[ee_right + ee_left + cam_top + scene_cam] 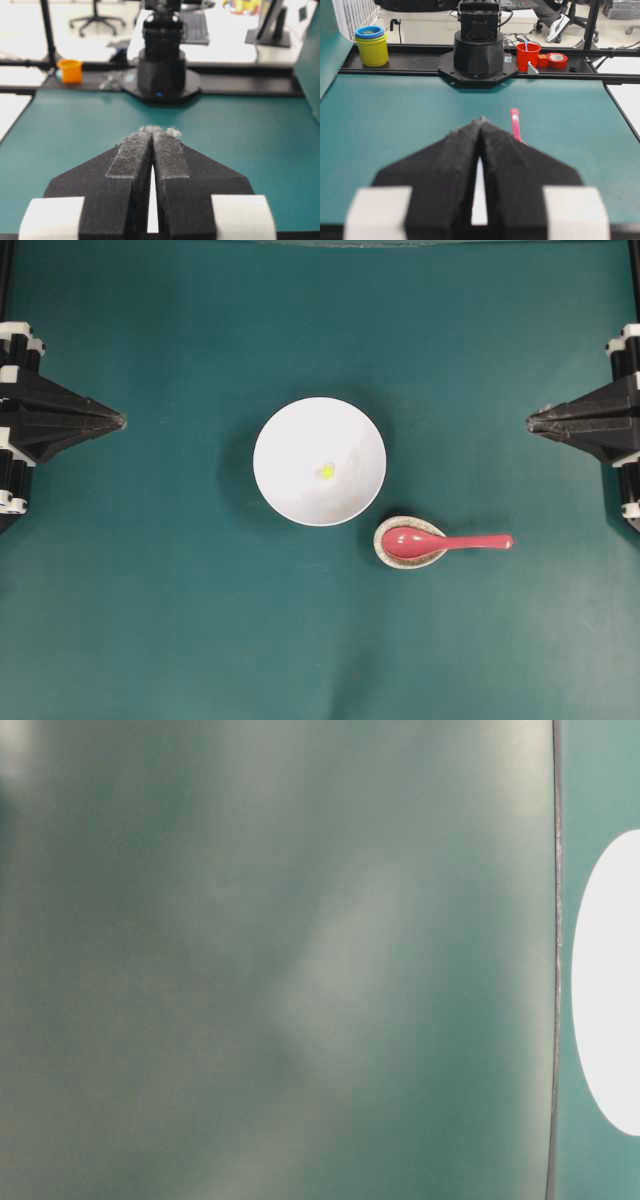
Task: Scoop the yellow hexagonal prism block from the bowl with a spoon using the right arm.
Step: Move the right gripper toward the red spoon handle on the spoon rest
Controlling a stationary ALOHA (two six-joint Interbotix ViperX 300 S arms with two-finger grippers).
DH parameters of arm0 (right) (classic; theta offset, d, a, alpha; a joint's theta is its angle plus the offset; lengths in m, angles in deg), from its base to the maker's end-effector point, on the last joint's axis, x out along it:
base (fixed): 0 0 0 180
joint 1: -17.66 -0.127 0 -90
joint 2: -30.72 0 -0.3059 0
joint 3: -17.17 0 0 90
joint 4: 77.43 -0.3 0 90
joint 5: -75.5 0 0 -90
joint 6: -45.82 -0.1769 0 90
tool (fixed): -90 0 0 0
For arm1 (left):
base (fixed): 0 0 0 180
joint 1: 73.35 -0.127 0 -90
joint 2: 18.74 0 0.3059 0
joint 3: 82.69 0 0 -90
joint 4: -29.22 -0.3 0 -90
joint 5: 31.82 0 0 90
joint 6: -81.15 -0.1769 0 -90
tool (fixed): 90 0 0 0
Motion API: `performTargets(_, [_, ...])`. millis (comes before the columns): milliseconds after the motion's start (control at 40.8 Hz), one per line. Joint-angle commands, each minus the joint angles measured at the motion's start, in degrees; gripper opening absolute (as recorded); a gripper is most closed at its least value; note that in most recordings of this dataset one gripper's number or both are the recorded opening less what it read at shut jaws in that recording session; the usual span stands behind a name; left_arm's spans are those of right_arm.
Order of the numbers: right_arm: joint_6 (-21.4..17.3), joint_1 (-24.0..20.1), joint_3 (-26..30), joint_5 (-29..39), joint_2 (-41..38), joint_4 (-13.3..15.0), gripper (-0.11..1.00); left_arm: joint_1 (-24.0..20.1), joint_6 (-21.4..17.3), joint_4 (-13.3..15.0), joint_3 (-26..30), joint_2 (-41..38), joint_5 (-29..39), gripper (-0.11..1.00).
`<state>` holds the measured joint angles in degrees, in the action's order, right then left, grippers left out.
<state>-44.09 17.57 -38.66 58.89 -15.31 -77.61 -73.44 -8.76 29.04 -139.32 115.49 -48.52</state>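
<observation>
Both sets of jaws are closed on nothing: the right gripper point(530, 421) sits at the 3 o'clock edge of the green surface point(150, 620), its tips pressed together, and the left gripper point(122, 421) mirrors it at 9 o'clock. Between them, well apart from both, stands the white bowl point(290, 440) with the yellow block point(327, 471) near its middle. At the bowl's 5 o'clock, just beside it, the pink spoon point(445, 542) lies with its scoop in a speckled spoon rest point(384, 552), handle pointing toward 3 o'clock.

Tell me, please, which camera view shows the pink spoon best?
The overhead view: the whole spoon shows, its scoop on the speckled rest beside the white bowl. The left wrist view catches only its handle; the table-level and right wrist views show none of it.
</observation>
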Motion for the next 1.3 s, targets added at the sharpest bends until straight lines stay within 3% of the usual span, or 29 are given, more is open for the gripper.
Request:
performTargets(0, [-0.26,0.0,1.14,-0.09,-0.79,0.0,-0.02,-0.09,-0.26,-0.88,1.49,-0.62,2.02,-0.01])
performTargets(344, [-0.44,0.0,1.41,0.79,-2.37,0.0,0.01,0.0,-0.53,-0.88,1.32,-0.88,3.6,-0.01])
performTargets(393, [-0.44,-0.09,1.23,0.88,-2.99,-0.09,0.08,-0.09,-0.53,-0.88,1.41,-0.97,3.6,-0.01])
performTargets(589, [-0.79,-0.09,0.62,0.53,-7.03,-0.26,0.51,-0.09,-0.97,-0.97,1.23,-1.93,3.6,-0.01])
performTargets(687, [-0.79,0.0,0.26,-0.18,-9.58,-1.14,0.62,-0.09,-1.05,-0.97,1.23,-2.55,3.6,-0.01])
performTargets(1031, [-1.85,-2.46,-2.29,-8.09,-19.69,-2.72,0.63,-0.09,-1.32,-0.97,1.23,-3.16,3.6,-0.01])
performTargets(1276, [-2.11,-5.98,-8.0,-24.96,-28.92,-6.77,0.63,-0.09,-1.32,-0.97,1.23,-3.16,3.6,-0.01])
